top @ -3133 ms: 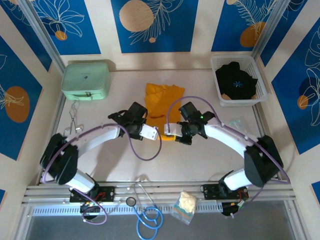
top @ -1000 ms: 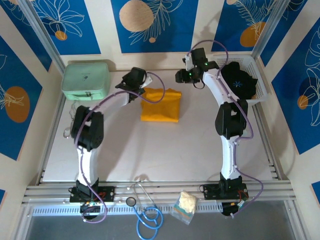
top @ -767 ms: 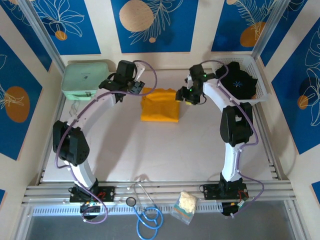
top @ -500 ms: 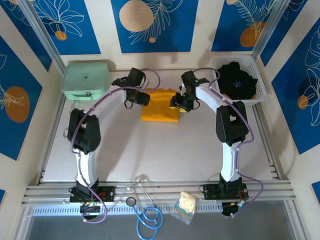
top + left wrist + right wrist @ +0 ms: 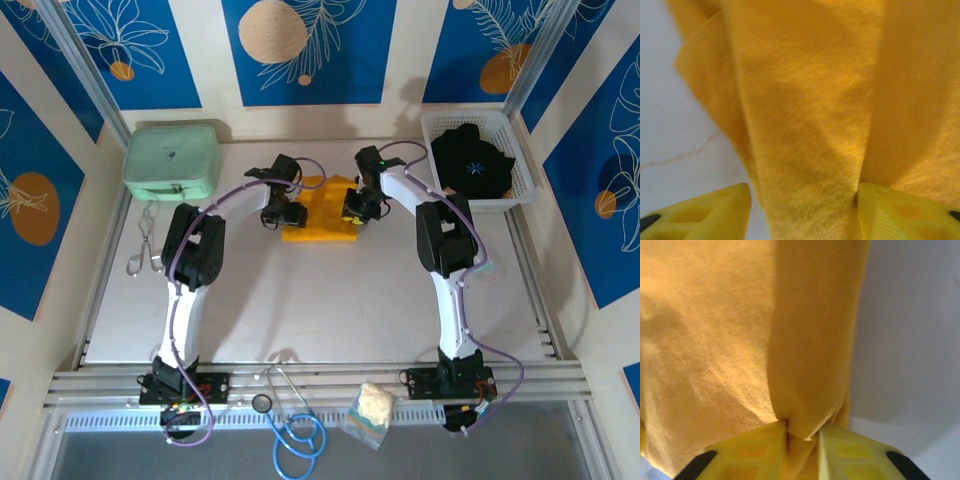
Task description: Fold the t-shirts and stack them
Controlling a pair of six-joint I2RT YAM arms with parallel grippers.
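The orange-yellow t-shirt (image 5: 318,218) lies folded at the back middle of the table (image 5: 320,310). My left gripper (image 5: 284,212) is at its left edge. In the left wrist view the left gripper (image 5: 802,215) is open, its yellow fingers (image 5: 700,212) wide apart around a raised fold of the orange shirt (image 5: 805,125). My right gripper (image 5: 355,208) is at the shirt's right edge. There the right gripper (image 5: 802,440) is shut, pinching a fold of the orange cloth (image 5: 810,365). The black t-shirt (image 5: 472,158) with its light-blue starburst lies in the white basket (image 5: 433,125).
A mint-green case (image 5: 172,160) stands at the back left, with metal forceps (image 5: 145,250) in front of it. A blue stethoscope (image 5: 295,432) and a pale-yellow packet (image 5: 370,408) lie on the near rail. The table's front half is bare.
Both grippers came down from the back of the table onto the orange shirt's left and right edges. The right one has shut on a fold of it.
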